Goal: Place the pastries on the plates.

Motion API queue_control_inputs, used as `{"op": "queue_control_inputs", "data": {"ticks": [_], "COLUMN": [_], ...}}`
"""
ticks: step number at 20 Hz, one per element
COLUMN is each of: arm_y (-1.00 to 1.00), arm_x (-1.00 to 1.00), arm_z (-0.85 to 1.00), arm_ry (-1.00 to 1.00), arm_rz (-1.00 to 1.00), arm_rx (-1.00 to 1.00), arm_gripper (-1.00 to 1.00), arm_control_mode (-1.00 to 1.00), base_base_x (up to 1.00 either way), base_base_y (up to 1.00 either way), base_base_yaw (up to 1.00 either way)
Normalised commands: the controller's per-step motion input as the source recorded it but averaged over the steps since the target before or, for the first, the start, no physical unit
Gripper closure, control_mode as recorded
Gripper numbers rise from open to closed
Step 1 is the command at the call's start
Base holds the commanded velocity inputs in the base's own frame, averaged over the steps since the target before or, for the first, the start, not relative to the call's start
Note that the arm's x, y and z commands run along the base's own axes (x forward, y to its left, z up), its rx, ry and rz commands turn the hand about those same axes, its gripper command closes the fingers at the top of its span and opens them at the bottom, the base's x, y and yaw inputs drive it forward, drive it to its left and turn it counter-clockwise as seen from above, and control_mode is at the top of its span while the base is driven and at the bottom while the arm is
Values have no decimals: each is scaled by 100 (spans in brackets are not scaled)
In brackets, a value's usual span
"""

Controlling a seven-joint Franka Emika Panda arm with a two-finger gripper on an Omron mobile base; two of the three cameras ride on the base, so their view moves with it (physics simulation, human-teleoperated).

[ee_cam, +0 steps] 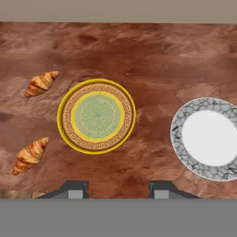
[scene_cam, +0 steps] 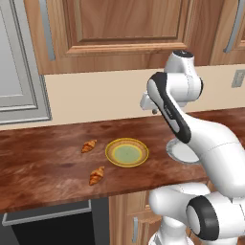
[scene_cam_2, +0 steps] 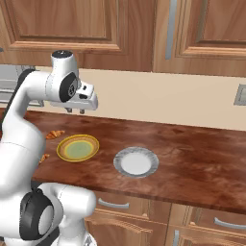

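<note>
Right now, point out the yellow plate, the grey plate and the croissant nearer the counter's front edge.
yellow plate (ee_cam: 96,115), hand view, green centre.
grey plate (ee_cam: 209,138), hand view, white centre.
front croissant (scene_cam: 96,175), left base view, its middle.

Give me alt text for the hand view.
Looking down on a dark wood counter, two croissants lie left of a yellow-rimmed plate: one nearer the wall, one nearer the counter's front. A grey-white plate sits to the right; both plates are bare, the open gripper above.

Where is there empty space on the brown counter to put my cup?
Bare brown counter lies between the yellow-rimmed plate and the grey marbled plate, and along the back wall. It is busier left, by the two golden croissants.
</note>
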Motion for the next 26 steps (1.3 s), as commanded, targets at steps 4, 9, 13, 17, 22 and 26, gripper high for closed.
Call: {"op": "queue_control_inputs", "data": {"ticks": [4,9,13,17,22,26], "arm_y": [7,39,50,65,53,49], "arm_x": [-4,-2,0,3,28,27], "arm_z": [-20,-28,-37,-46,-23,-27], "arm_ry": [0,-10,-3,-3,0,1], "arm_rz": [0,-4,-9,-12,-17,-15], "arm_rx": [0,0,0,0,1,1], "arm_gripper": [-100,-100,-100,-100,-100,-100], "arm_control_mode": [-100,-100,-100,-100,-100,-100], "base_base_x": [0,0,0,0,0,0], "base_base_y": [0,0,0,0,0,0], "base_base_yaw": [0,0,0,0,0,0]}}
